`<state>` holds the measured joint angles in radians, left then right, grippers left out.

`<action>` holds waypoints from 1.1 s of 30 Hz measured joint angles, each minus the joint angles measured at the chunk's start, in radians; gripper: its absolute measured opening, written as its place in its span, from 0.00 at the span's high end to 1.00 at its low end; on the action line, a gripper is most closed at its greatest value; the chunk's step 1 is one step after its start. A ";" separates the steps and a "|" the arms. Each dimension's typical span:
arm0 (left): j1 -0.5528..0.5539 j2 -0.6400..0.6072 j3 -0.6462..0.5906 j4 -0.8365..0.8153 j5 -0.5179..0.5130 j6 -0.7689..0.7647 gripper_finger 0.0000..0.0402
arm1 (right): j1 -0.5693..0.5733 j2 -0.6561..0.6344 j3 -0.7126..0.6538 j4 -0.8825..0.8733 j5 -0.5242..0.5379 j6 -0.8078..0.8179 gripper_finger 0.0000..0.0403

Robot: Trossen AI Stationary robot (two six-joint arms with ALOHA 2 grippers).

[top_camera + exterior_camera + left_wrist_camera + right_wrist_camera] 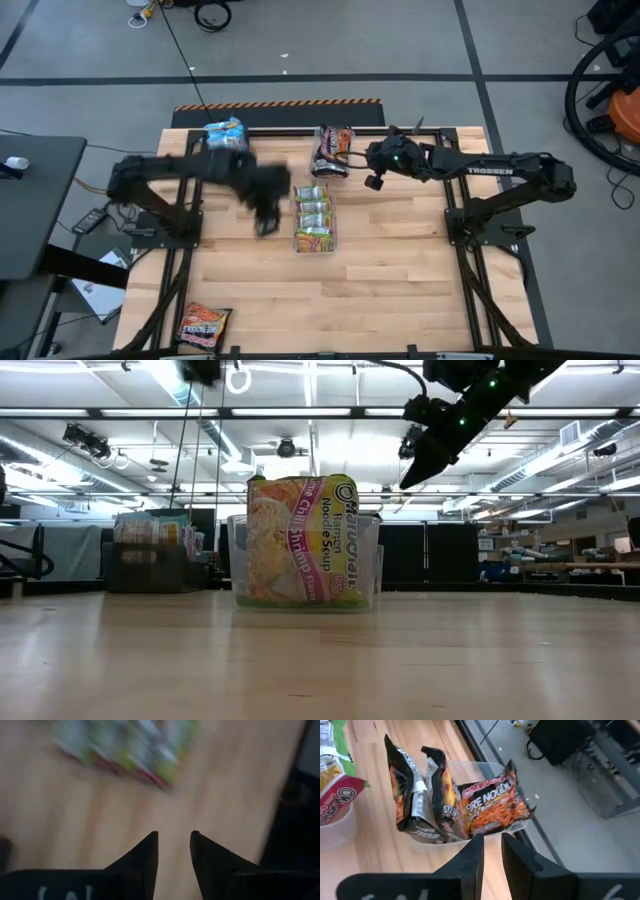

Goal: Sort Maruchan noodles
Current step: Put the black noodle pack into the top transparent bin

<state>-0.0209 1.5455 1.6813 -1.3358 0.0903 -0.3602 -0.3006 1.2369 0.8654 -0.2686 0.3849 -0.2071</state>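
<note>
Maruchan noodles (314, 213) lie sorted by colour on a pale wooden surface (400, 270) that stands on a grey floor crossed by dark lines, in a room with ceiling strip lights and dark partitions behind. Yellow-green packets fill a clear bin (372, 565) at mid-surface, just beside the left claw (266, 222), stacked in a row whose long axis runs from the near edge toward the far edge; from table height the front packet stands upright with its label facing the camera. Left claw fingers (145, 857) stand apart with a plain gap and nothing between them, above bare wood. Dark brown-orange packets (490, 805) stand on edge in a second bin directly ahead of the right claw (491, 845), tops leaning outward; its fingers are narrowly parted and hold nothing. Pale blue packets (225, 134) sit at the far edge behind the left arm. One dark orange packet (203, 326) lies flat at the near left corner, well apart from both claws.
</note>
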 joint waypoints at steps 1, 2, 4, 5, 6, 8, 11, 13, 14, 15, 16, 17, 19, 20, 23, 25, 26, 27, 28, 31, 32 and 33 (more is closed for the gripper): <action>-0.066 -0.007 -0.006 -0.015 0.000 -0.066 0.71 | 0.004 -0.006 0.000 0.004 0.009 -0.010 0.82; -0.131 -0.011 -0.013 -0.019 0.001 -0.128 0.71 | 0.008 -0.012 0.000 0.017 0.014 -0.023 0.82; -0.262 -0.016 -0.031 -0.022 0.000 -0.250 0.71 | 0.019 -0.032 0.000 0.023 0.014 -0.035 0.82; -0.325 -0.016 -0.042 -0.022 -0.003 -0.311 0.71 | 0.028 -0.045 0.000 0.024 0.014 -0.035 0.82; -0.384 -0.016 -0.056 -0.020 -0.016 -0.375 0.71 | 0.043 -0.059 0.000 0.024 0.016 -0.033 0.82; -0.488 -0.009 -0.091 -0.019 -0.073 -0.521 0.71 | 0.087 -0.094 0.000 0.016 0.018 -0.033 0.82; -0.622 -0.007 -0.161 0.005 -0.157 -0.675 0.70 | 0.182 -0.153 0.000 -0.002 0.021 -0.031 0.82; -0.688 -0.008 -0.213 0.074 -0.175 -0.736 0.68 | 0.250 -0.191 0.000 -0.018 0.054 -0.009 0.82; -0.715 -0.007 -0.238 0.124 -0.181 -0.759 0.67 | 0.285 -0.208 0.000 -0.024 0.078 0.011 0.82; -0.738 -0.006 -0.259 0.169 -0.186 -0.783 0.65 | 0.320 -0.224 0.000 -0.031 0.101 0.036 0.82; -0.758 -0.006 -0.277 0.211 -0.194 -0.817 0.63 | 0.354 -0.239 0.000 -0.045 0.120 0.067 0.82; -0.774 -0.003 -0.294 0.252 -0.198 -0.854 0.61 | 0.388 -0.251 0.000 -0.060 0.137 0.099 0.82; -0.792 0.030 -0.311 0.327 -0.195 -0.897 0.60 | 0.454 -0.268 0.000 -0.085 0.156 0.171 0.82; -0.803 0.057 -0.314 0.356 -0.190 -0.904 0.60 | 0.487 -0.271 0.000 -0.099 0.165 0.206 0.82; -0.837 0.135 -0.303 0.404 -0.137 -0.908 0.63 | 0.577 -0.263 0.000 -0.126 0.185 0.280 0.82; -0.857 0.191 -0.274 0.411 -0.076 -0.912 0.65 | 0.630 -0.247 0.000 -0.136 0.193 0.317 0.82; -0.867 0.217 -0.262 0.407 -0.049 -0.912 0.66 | 0.656 -0.239 0.000 -0.141 0.195 0.336 0.82; -0.878 0.239 -0.250 0.401 -0.028 -0.912 0.67 | 0.681 -0.230 0.000 -0.149 0.197 0.353 0.82; -0.887 0.257 -0.239 0.402 -0.018 -0.913 0.68 | 0.704 -0.222 0.000 -0.151 0.200 0.370 0.82; -0.907 0.298 -0.220 0.383 -0.011 -0.963 0.68 | 0.766 -0.203 0.000 -0.150 0.202 0.434 0.82; -0.910 0.308 -0.216 0.373 -0.006 -0.997 0.68 | 0.785 -0.194 0.000 -0.150 0.210 0.461 0.82; -0.912 0.313 -0.216 0.365 0.000 -1.036 0.68 | 0.806 -0.185 0.000 -0.150 0.224 0.482 0.82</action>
<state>-0.9325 1.8587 1.4654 -0.9704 0.0904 -1.3965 0.5051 1.0522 0.8658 -0.4185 0.6091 0.2749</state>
